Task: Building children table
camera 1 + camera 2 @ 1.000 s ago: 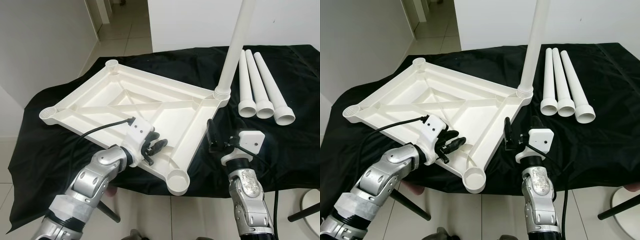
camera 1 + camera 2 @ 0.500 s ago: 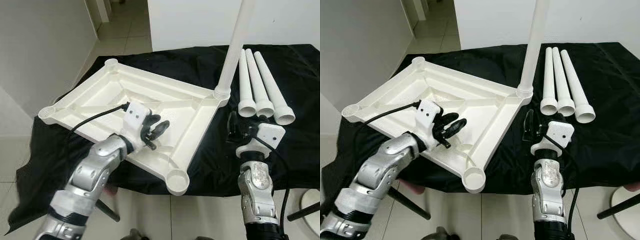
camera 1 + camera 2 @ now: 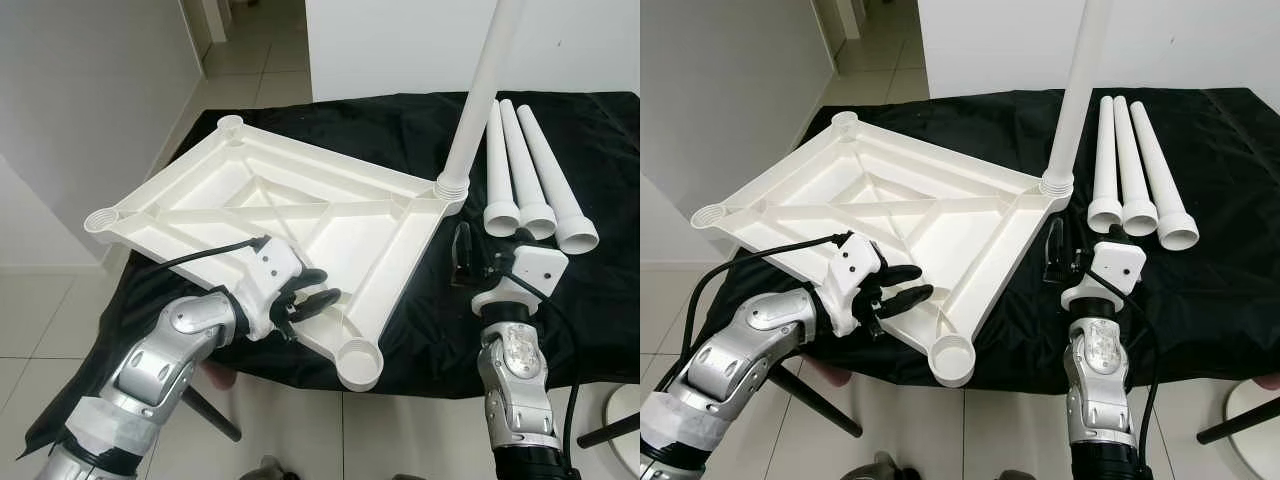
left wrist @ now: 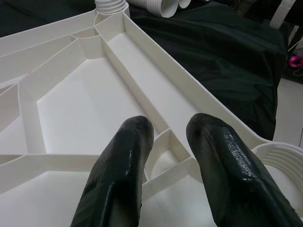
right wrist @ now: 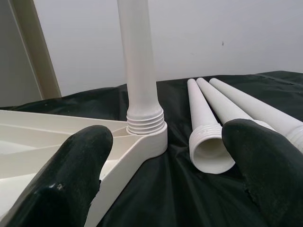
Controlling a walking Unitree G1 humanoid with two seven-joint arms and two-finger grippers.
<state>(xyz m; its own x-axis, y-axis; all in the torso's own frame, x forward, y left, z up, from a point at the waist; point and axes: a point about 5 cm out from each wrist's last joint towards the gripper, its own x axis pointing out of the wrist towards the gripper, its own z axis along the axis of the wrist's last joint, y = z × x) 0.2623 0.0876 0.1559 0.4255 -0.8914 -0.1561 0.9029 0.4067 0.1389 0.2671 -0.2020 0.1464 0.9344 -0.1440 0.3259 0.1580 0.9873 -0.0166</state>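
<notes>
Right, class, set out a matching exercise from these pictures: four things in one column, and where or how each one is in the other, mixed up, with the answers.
Things
1. tabletop
2. fitted leg
3. three loose legs
4. left gripper

Places or states
A. lying side by side on the black cloth
B. open, over the near edge of the upside-down top
C. standing upright in a corner socket
D. upside down, ribs facing up

Pairs: 1-D, 2-C, 3-A, 4-B
</notes>
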